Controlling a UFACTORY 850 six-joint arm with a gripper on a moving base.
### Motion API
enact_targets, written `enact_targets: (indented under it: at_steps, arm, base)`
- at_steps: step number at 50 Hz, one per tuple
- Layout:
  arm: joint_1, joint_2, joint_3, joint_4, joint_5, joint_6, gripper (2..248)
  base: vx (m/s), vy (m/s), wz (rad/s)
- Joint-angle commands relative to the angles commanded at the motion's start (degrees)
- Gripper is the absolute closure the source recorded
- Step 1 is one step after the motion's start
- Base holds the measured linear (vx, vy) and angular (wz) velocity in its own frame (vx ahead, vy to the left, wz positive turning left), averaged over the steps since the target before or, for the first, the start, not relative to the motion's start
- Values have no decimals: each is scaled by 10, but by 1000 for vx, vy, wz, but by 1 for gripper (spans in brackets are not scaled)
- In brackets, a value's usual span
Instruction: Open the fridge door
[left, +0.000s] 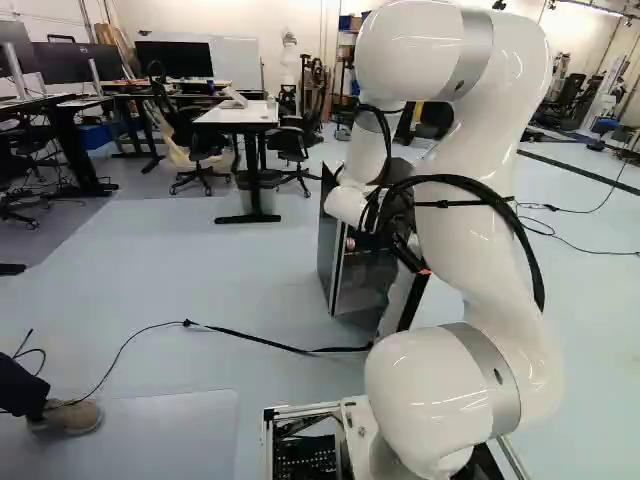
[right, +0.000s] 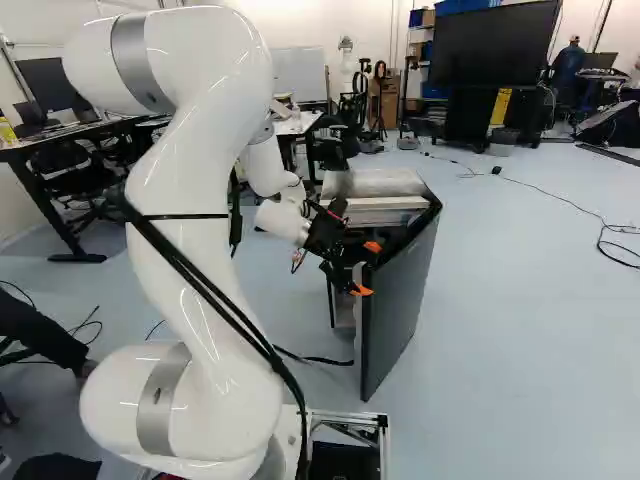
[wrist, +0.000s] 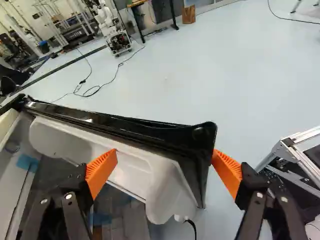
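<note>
The two fingers of the gripper (wrist: 165, 156) stand wide apart, one orange pad (wrist: 101, 173) on the inner side of the door (right: 403, 300), the other on its outer side, so they are around the free edge but not clamped on it. I think they are placed so because the inner finger can then push the door outward, and the outer one can keep the edge from slipping away. Whether a pad touches, I cannot tell surely. The arm (right: 205, 190) reaches forward and bends down to the door's upper corner, probably because the edge is easiest to reach there. The door stands well out from the fridge (right: 375, 183), its free edge toward the base, which seems the reason for coming from above. It is upright, with a dark, smooth outer face, a glossy black rim and a white moulded liner (wrist: 145, 172) inside. In the left base view, glassy shelves (left: 365, 280) show in the fridge, so it is already open, perhaps enough. Farther out, a black cable (left: 255, 338) lies on the floor (left: 230, 290) beside the fridge.
</note>
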Motion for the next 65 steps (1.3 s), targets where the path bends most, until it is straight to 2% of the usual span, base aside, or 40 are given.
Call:
enact_targets:
  at_steps: [45, 65]
  arm:
    - [-138, -34, -71, 135, 0, 0, 3]
    - [-194, -56, -122, 178, 0, 0, 3]
  base:
    - [0, 0, 0]
    - [0, 0, 0]
